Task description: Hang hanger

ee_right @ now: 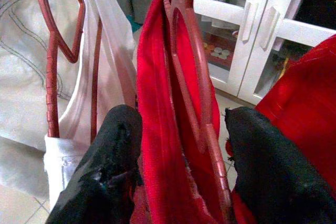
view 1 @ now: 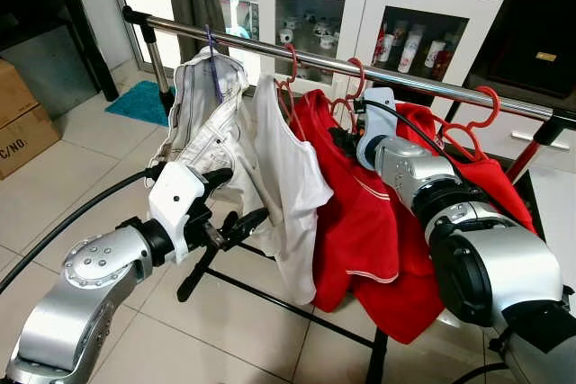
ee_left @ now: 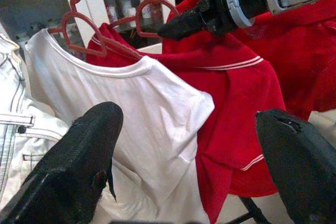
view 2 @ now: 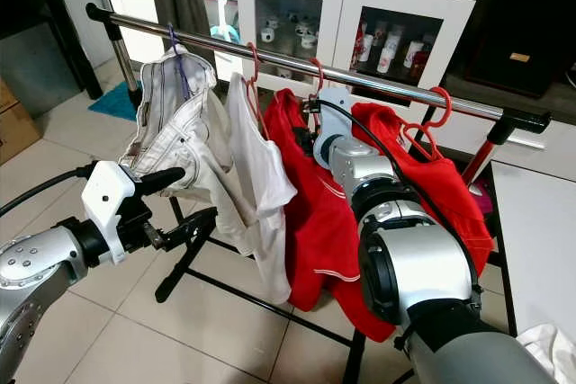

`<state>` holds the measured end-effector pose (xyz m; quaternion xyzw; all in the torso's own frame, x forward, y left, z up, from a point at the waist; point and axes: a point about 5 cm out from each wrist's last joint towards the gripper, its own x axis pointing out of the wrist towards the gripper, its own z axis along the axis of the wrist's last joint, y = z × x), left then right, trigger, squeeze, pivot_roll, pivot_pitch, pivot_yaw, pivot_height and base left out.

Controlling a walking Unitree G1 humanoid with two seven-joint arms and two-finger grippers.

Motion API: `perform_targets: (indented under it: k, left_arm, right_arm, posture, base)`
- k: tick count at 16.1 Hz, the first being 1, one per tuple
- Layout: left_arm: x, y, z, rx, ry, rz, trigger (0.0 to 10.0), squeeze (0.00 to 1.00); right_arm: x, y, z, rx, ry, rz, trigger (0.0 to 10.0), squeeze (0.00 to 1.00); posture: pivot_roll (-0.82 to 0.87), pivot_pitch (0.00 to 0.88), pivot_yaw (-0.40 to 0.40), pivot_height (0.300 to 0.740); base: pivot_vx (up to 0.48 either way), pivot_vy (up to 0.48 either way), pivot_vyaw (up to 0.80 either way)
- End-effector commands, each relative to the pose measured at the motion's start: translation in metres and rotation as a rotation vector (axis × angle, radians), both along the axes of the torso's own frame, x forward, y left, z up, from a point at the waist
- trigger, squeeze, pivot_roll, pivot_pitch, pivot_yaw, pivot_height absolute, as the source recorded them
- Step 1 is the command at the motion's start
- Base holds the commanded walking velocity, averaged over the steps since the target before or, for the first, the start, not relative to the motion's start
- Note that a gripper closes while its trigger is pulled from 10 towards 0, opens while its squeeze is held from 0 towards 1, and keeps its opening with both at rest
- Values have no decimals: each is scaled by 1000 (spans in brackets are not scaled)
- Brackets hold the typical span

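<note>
My right gripper [ee_right: 178, 166] straddles the red hanger [ee_right: 197, 93] carrying the red shirt [view 1: 355, 213], fingers parted beside it, hook already over the clothes rail [view 1: 270, 47]. Best to back out straight, snagging no fabric. Left gripper [ee_left: 184, 161] gapes empty below the rail.

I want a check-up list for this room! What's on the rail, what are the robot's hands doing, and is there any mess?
Surface: tiled floor.
Job's things: metal rail carries a pale denim garment, white T-shirt and two red shirts, the nearer one on a red hanger.
Clutter: cardboard box, teal mat.
Grippers: right gripper, jaws astride that hanger and shirt; left gripper, jaws open, facing the T-shirt.
Cables: black cable by left arm.
Surroundings: white glass-door cabinet.
</note>
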<state>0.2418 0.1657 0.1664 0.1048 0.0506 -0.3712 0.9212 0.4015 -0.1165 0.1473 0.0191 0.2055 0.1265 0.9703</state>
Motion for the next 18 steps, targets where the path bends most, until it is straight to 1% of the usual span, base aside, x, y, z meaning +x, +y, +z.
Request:
perform_targets:
  k: [1, 5, 8, 14, 18]
  left_arm:
    - [2, -1, 3, -1, -14, -1, 10000, 396]
    - [1, -1, 2, -1, -14, 2, 10000, 396]
    - [1, 0, 2, 0, -16, 4, 10000, 396]
    - [-1, 2, 2, 8, -16, 5, 10000, 396]
    - [1, 1, 2, 9, -17, -2, 10000, 392]
  right_arm:
    - [4, -3, 9, -1, -24, -15, 0, 0]
    - [4, -3, 9, -1, -28, -37, 0, 0]
    - [3, 1, 7, 4, -27, -37, 0, 0]
    - [1, 6, 3, 3, -22, -34, 0, 0]
    - [1, 5, 1, 23, -19, -31, 0, 0]
  posture:
    - [-23, 0, -28, 740]
    - [-19, 0, -32, 740]
    - [-14, 0, -37, 740]
    - [-5, 0, -38, 740]
    - [-10, 0, -28, 740]
  base:
    - [0, 0, 0]
    - [0, 0, 0]
    - [0, 0, 0]
    - [0, 0, 0]
    - [0, 0, 0]
